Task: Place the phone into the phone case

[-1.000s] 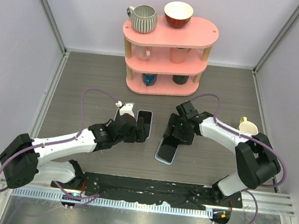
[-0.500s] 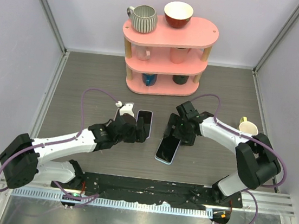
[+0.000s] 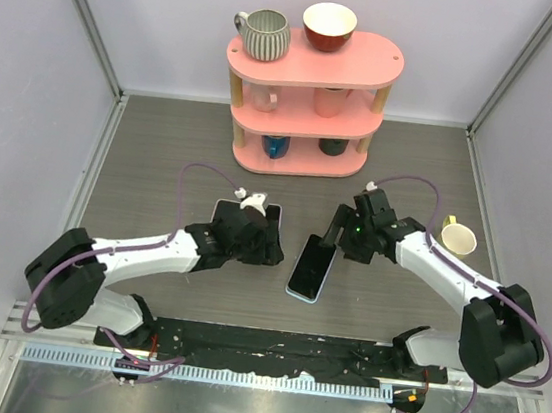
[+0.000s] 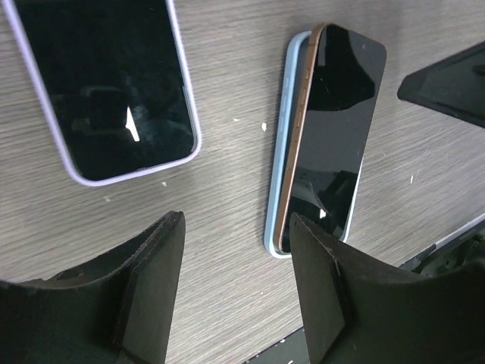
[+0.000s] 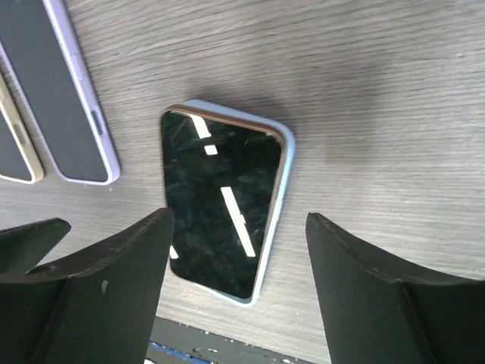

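Blue case [image 4: 284,152], phone [image 4: 333,129] w/ one long edge unseated.

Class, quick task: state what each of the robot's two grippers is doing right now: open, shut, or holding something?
Left gripper: open, holding nothing.
Right gripper: open, empty; the black glass phone lies unheld on its light-blue case.

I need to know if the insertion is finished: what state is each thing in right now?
phone: screen up, tilted in the blue case, one long edge raised, not fully seated.
blue case: lying flat, under the phone.
purple-cased phone: flat, screen up.
left tool: open, empty.
right tool: open, empty.
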### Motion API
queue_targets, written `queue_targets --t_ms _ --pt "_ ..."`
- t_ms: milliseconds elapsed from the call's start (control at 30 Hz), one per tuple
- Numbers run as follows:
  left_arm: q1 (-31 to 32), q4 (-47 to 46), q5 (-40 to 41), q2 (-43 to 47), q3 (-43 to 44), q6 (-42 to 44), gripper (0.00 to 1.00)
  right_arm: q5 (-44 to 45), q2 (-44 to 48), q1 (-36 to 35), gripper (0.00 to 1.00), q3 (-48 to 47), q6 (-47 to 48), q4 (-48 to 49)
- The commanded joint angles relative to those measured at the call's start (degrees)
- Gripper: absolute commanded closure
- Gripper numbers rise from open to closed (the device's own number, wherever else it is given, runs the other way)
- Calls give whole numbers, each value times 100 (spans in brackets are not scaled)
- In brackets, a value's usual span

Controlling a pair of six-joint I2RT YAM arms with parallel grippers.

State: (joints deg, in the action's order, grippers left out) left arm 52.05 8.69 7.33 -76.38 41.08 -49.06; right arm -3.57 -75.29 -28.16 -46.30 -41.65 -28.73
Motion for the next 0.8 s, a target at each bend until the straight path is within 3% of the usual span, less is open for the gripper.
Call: queue_targets --t_ms 0,233,367,767 --pt "173 -570 -434 -395 348 98 39 -652 -65 372 30 350 253 798" --pt "393 -631 -452 -852 559 45 40 -1049 -407 733 50 543 570 1334" --pt "420 -640 -320 -905 533 -7 39 -751 -557 742 68 868 640 1431" --pt "473 -535 -268 -1204 770 -60 39 -706 -926 768 77 1449 561 2029"
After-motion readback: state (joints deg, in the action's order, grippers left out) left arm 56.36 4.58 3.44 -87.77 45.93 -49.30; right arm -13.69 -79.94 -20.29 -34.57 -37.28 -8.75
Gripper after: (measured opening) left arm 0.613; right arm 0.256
